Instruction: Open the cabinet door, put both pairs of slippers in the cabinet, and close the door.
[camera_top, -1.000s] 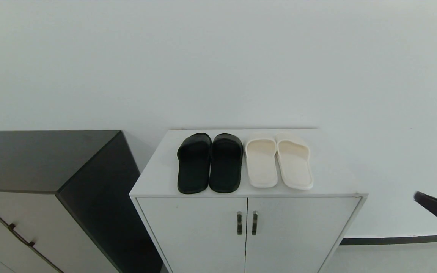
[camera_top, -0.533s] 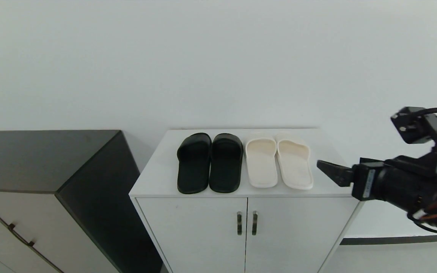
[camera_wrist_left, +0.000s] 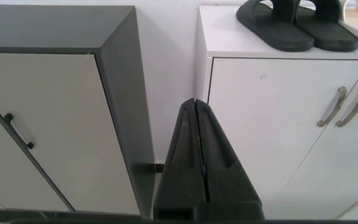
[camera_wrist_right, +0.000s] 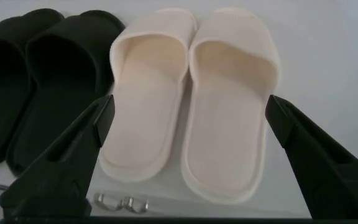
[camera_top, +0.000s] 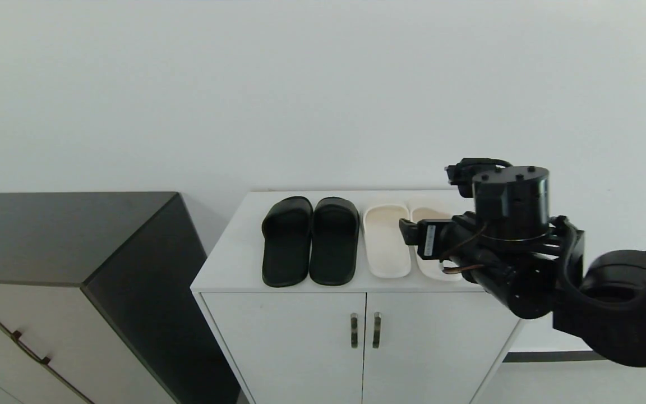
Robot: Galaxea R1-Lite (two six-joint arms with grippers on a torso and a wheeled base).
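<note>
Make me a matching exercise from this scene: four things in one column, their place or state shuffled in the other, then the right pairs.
Things:
1. black slippers
2. cream slippers
3. cabinet doors
4. left gripper

Place or state:
A. closed, handles side by side
B. on the cabinet top, toward the robot's left
C. fingers pressed together
D. seen between the open fingers of the right gripper

Pairs: 1-B, 2-D, 3-A, 4-C

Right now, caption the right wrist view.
Open right gripper framing cream moulded slippers, black slide slippers alongside, atop the white cabinet.
</note>
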